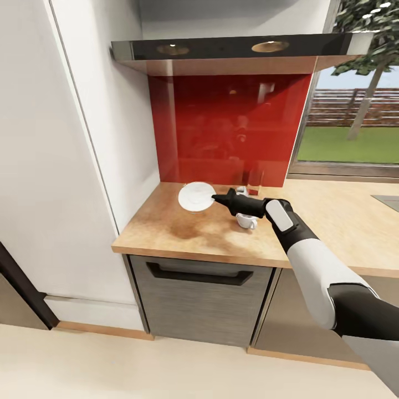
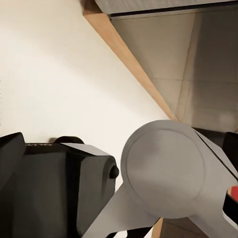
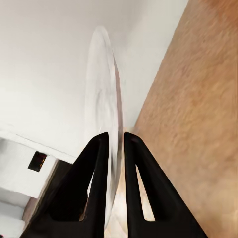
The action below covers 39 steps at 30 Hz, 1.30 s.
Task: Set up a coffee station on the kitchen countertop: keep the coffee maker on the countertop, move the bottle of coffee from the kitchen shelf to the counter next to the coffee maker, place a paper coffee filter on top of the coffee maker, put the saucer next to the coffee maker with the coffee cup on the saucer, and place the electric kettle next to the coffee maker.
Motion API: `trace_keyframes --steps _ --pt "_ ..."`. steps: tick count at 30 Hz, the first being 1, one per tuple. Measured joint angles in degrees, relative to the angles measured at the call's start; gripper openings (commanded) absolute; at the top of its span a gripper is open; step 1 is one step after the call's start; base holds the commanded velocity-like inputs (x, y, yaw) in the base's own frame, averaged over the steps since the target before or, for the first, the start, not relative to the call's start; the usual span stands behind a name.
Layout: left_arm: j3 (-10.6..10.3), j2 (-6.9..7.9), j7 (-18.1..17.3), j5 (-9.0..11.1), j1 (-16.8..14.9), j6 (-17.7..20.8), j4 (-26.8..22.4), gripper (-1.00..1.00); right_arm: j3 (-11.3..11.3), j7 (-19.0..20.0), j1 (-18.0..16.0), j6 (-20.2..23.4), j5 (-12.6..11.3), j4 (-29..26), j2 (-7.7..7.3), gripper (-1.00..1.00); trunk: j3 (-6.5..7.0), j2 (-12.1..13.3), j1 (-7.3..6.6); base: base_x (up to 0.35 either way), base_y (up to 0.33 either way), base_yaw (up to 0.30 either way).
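Saucer [image 1: 196,197], white, round, pinched by its rim in our right gripper [image 1: 217,198] and held above the wooden counter [image 1: 166,233], near the corner by the tall white cabinet [image 1: 66,138]; in the right wrist view we see the saucer [image 3: 102,99] edge-on, its rim between the two black fingers [image 3: 94,183], which close on it from either side. Cup [image 1: 246,221], white, sitting on the counter just under our right wrist, beside the saucer but not on it. Glass object [image 1: 255,182], clear with a reddish base, standing at the back of the counter against the red backsplash [image 1: 227,127]; we cannot tell what it is. A small white item [image 1: 241,190] lies next to it, too small to identify. Range hood [image 1: 233,52], dark, with two round lights, above the backsplash. Drawer [image 1: 199,299], grey with a black handle, below the counter. Window [image 1: 349,127] to the right, showing grass, a fence and a tree. Left wrist view: grey and black arm parts against a pale floor and a wood-edged cabinet base; we cannot tell whether our left gripper is spread or pressed together
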Motion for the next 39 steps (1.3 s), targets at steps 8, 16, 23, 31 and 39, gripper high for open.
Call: trace_keyframes --steps 8,16,23,31,39 --pt "0.0 -0.01 0.0 0.0 0.0 0.0 0.0 1.00 0.1 4.8 0.0 -0.2 1.0 -0.1 -0.01 -1.00 0.00 0.0 0.00 0.000 0.000 0.000" --pt "0.0 -0.01 0.0 0.0 0.0 0.0 0.0 1.00 0.1 4.9 4.9 2.0 0.9 -11.2 -0.14 -1.00 0.00 0.0 0.00 0.000 0.000 0.000" --pt "-0.1 -0.01 0.0 0.0 0.0 0.0 0.0 1.00 0.1 4.5 10.4 7.5 0.9 -22.6 -0.47 -1.00 0.00 0.0 0.00 0.000 0.000 0.000" --pt "-0.1 0.00 0.0 0.0 0.0 0.0 0.0 1.00 -0.1 4.6 13.9 8.7 0.8 -26.0 -1.24 -1.00 0.00 0.0 0.00 0.000 0.000 0.000" --pt "-0.1 -0.06 0.0 0.0 0.0 -0.1 0.0 1.00 -0.1 4.6 15.0 8.8 0.8 -26.0 -1.29 -1.00 0.00 0.0 0.01 -0.027 -0.027 0.000"
